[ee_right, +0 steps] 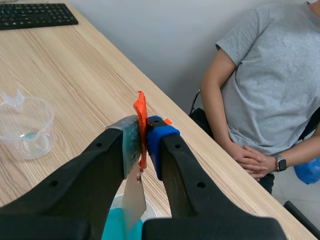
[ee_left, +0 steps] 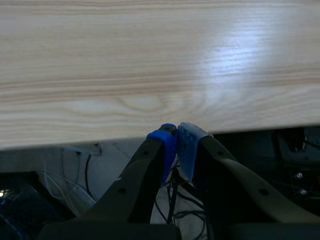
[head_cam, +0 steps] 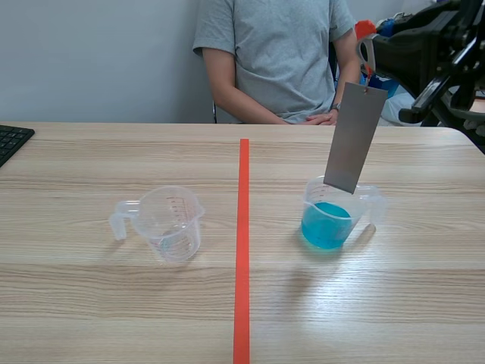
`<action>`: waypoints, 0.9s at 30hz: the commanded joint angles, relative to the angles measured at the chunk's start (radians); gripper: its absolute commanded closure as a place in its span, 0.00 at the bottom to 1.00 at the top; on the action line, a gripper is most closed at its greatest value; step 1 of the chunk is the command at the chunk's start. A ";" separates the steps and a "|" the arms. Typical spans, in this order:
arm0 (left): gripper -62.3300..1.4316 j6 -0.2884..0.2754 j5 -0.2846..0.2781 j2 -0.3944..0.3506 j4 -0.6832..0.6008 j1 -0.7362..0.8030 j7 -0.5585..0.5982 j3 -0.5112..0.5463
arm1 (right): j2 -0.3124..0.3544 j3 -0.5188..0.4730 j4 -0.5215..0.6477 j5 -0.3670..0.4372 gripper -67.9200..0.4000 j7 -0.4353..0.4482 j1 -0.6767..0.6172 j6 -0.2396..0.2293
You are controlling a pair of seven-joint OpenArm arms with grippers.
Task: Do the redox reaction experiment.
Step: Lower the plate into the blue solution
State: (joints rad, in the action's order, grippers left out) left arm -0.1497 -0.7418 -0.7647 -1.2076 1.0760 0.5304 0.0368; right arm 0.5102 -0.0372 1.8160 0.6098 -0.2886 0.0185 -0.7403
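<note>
Pale wood-grain table (head_cam: 91, 303) is being crossed down the middle of the frame by an orange-red tape line. A grey wall is being seen behind it.

Scene view only:
- A person in a grey T-shirt (head_cam: 276, 57) is being shown seated at upper centre, hands folded at the far edge.
- A clear plastic measuring cup (head_cam: 170, 224), ribbed with printed gradations and with its handle to the left, is being shown left of the tape.
- A second clear cup with blue liquid (head_cam: 333, 218) is being shown right of the tape, part filled.
- A flat, matte grey metal strip (head_cam: 354, 136), rectangular and tilted, is being hung from the right arm (head_cam: 417, 53) at upper right. Its lower end is being seen at the blue cup's rim, above the liquid. Whether it is inside the rim cannot be told.

Right wrist view only:
- The right gripper (ee_right: 145, 137) is being kept clamped on a thin orange tab (ee_right: 140, 112), pinched between its dotted pads. The strip is being hung beneath the tab, over the blue cup.
- A black keyboard (ee_right: 35, 15) is being shown far ahead, and a wristwatch (ee_right: 280, 163) on the person's arm.

Left wrist view only:
- The left gripper (ee_left: 176, 145) is being held closed on nothing, its blue pads meeting just off the table's edge, with cables being seen below.
</note>
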 commanded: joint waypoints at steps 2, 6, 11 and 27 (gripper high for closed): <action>0.91 -0.002 0.001 -0.006 -0.069 0.040 0.013 -0.008 | 0.015 -0.008 -0.018 0.003 0.97 0.033 0.014 -0.005; 0.91 -0.002 0.001 -0.007 -0.133 0.065 -0.070 -0.008 | 0.015 0.000 -0.050 0.001 0.97 0.056 0.014 -0.005; 0.91 -0.002 0.002 -0.020 -0.200 0.050 -0.186 -0.008 | 0.013 0.032 -0.100 -0.045 0.97 0.105 0.015 -0.005; 0.91 -0.002 0.005 -0.014 -0.204 0.002 -0.260 -0.008 | -0.037 0.123 -0.347 -0.231 0.97 0.304 0.063 -0.005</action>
State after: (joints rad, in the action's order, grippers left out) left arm -0.1493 -0.7376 -0.7841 -1.4071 1.0668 0.2611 0.0315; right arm 0.4755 0.0856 1.4597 0.3672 -0.0013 0.0551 -0.7383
